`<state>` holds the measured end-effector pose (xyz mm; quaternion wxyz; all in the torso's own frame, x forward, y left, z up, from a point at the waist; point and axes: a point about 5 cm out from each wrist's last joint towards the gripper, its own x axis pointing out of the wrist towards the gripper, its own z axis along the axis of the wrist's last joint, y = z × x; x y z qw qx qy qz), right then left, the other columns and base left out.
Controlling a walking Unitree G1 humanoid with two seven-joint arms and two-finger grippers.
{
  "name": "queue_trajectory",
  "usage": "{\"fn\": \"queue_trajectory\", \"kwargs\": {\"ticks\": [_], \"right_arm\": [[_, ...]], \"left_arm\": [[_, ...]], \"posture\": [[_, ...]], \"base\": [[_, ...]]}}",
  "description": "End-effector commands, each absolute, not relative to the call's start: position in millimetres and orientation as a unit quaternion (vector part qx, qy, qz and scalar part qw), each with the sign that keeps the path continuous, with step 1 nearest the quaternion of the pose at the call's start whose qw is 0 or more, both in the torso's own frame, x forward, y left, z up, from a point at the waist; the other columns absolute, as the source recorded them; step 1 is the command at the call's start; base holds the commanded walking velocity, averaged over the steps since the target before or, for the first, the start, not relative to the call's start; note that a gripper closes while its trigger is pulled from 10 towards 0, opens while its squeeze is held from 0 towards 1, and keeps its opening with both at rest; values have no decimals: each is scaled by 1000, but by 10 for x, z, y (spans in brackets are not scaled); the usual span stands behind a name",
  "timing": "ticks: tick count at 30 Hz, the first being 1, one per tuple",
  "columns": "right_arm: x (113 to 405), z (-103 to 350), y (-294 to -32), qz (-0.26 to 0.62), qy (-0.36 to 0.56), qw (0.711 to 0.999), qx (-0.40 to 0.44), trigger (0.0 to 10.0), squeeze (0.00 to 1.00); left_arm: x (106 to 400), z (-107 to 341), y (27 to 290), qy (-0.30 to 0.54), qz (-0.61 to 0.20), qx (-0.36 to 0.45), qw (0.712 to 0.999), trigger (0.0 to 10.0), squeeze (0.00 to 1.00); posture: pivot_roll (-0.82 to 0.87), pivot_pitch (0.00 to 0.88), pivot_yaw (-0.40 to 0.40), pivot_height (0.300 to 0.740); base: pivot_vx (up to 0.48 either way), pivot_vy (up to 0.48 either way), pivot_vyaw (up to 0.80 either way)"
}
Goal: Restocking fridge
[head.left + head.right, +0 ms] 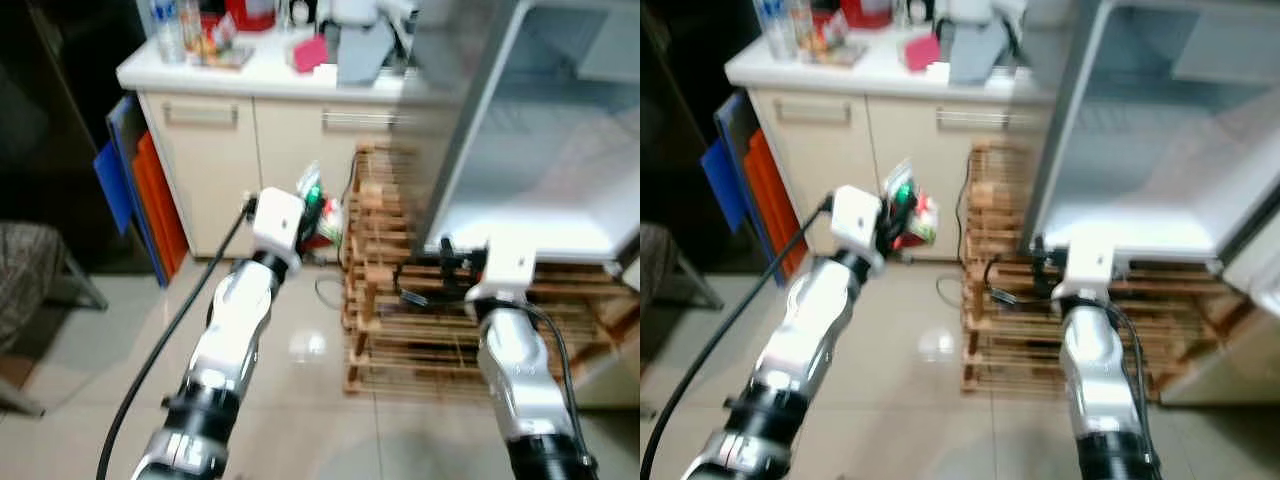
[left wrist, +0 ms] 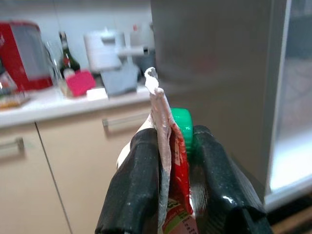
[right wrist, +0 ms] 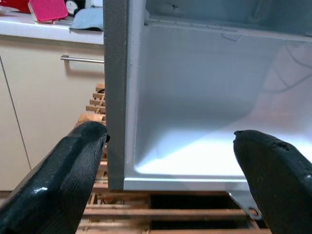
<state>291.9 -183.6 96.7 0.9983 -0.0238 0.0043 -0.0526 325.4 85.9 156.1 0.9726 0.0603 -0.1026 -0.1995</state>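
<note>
My left gripper (image 1: 318, 212) is shut on a red and white carton (image 2: 168, 175) with a green cap (image 2: 183, 126), held up in front of the cream cabinet. Its black fingers (image 2: 134, 190) squeeze the carton's crimped top from both sides. The open fridge (image 1: 560, 150) stands to the right, its white lit compartment (image 3: 204, 141) bare. My right gripper (image 1: 440, 270) is open and hangs just before the fridge's lower front edge, its fingers (image 3: 73, 170) spread wide with nothing between them.
A wooden slatted rack (image 1: 400, 300) sits under and beside the fridge. The counter (image 1: 270, 70) carries bottles, a red appliance, a pink item and a grey cloth. Blue and orange boards (image 1: 135, 190) lean by the cabinet. A chair (image 1: 35, 280) stands at the left.
</note>
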Motion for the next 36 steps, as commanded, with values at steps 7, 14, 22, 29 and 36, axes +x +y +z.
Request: {"fn": "queue_trajectory", "kwargs": {"ticks": [7,14,22,29,36], "right_arm": [[2894,903,-1806,-55,14,998,-22,10000,0],[2938,900,-1787,-51,13,998,-24,10000,0],[2990,926,-1747,-42,7,999,-22,10000,0],[3000,924,-1740,-36,4,999,-22,10000,0],[3000,953,-1650,-1,-9,1000,-8,10000,0]], "left_arm": [[3274,1464,963,-82,-181,50,979,10000,0],[3281,1511,936,-94,-193,57,975,10000,0],[3297,1527,963,-97,-191,62,975,10000,0],[3274,1553,912,-110,-209,66,969,10000,0],[3291,1580,904,-117,-212,71,968,10000,0]], "posture": [[-63,0,7,740],[-40,0,-2,740],[-30,0,-7,740],[-32,0,-5,740],[-35,0,-1,740]], "base": [[175,-410,0],[248,-409,0],[255,-403,0],[274,-300,0],[0,0,0]]}}
